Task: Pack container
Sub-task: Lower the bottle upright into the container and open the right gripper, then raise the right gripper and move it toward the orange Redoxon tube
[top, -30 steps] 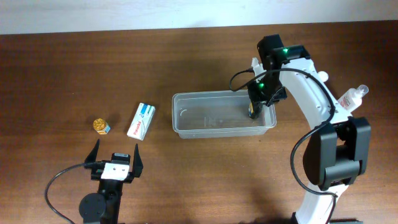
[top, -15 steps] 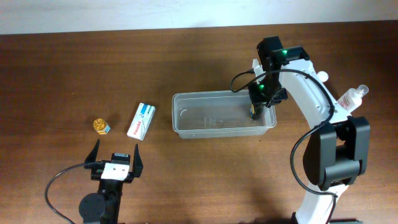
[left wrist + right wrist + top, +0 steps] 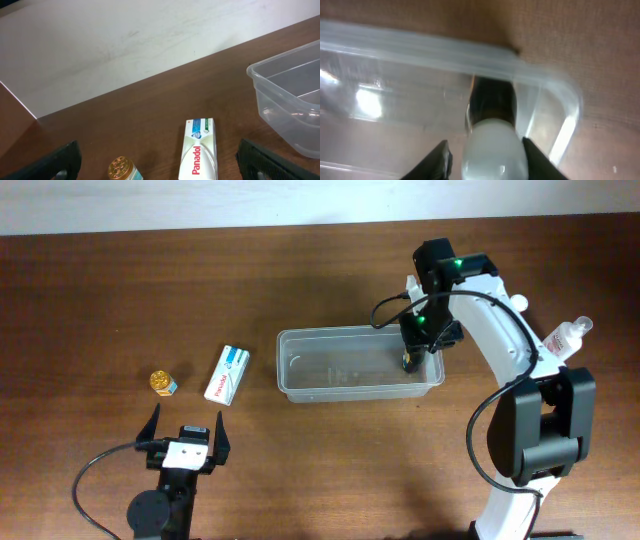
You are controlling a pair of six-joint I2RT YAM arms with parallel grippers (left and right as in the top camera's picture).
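Container is a clear, shallow, round-cornered tub; left jaws gape, right jaws' state unclear.

Left gripper is raised, jaws spread wide; right gripper reaches forward, pointing down

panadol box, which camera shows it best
Left wrist: the Panadol box lies close, its red brand name readable, though its near end is cut off. Overhead shows the whole box small, left of the container. Right wrist does not show it.
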